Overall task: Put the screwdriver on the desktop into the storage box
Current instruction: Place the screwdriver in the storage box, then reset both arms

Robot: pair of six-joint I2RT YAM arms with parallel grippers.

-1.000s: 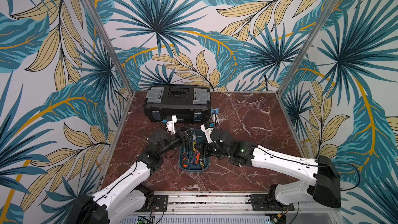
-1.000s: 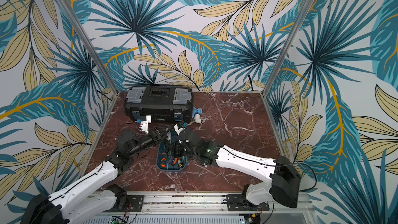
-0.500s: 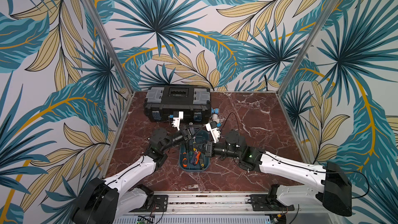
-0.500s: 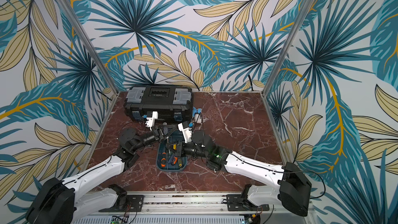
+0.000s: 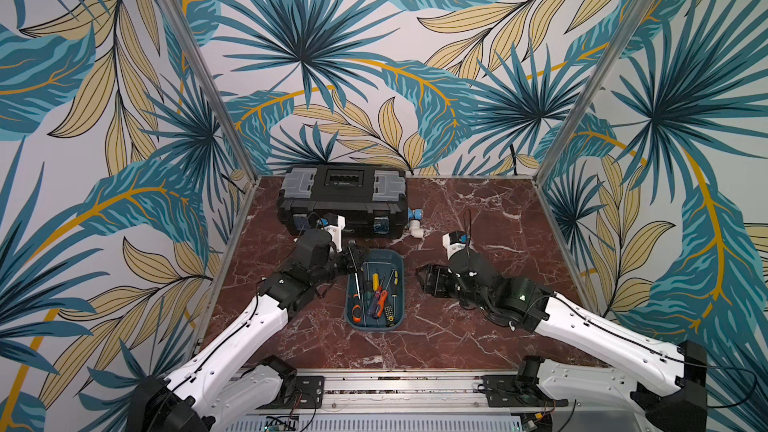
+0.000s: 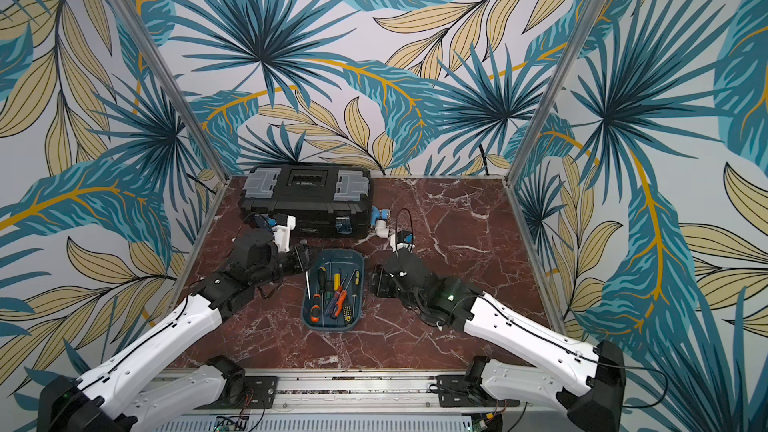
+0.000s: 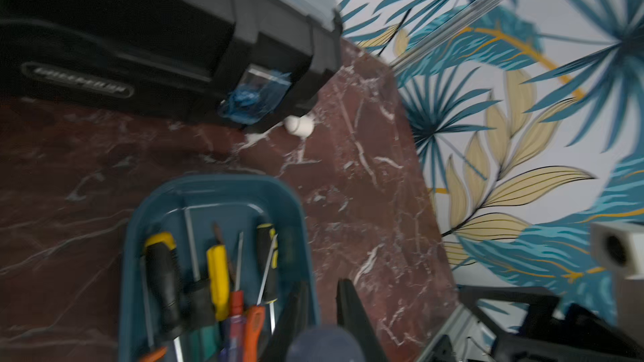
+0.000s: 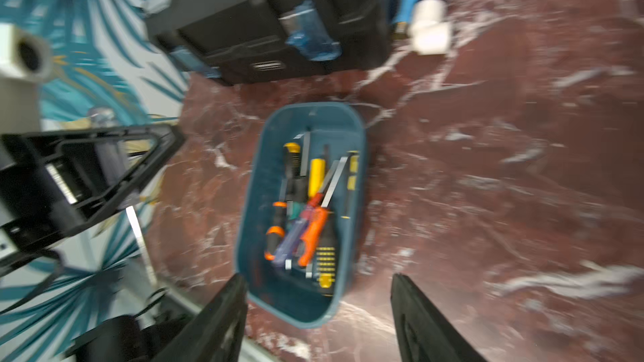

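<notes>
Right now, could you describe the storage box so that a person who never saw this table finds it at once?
Start from the dark red-brown marble-patterned desktop and find the large black plastic toolbox with grey lid compartments at its far edge. Just in front of it lies the shallow teal-blue plastic storage box. Unlike the toolbox it is open-topped, round-cornered and holds colourful screwdrivers.

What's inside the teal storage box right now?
The storage box holds a pile of screwdrivers, handles yellow, orange, black; anything beneath them is hidden.
</notes>
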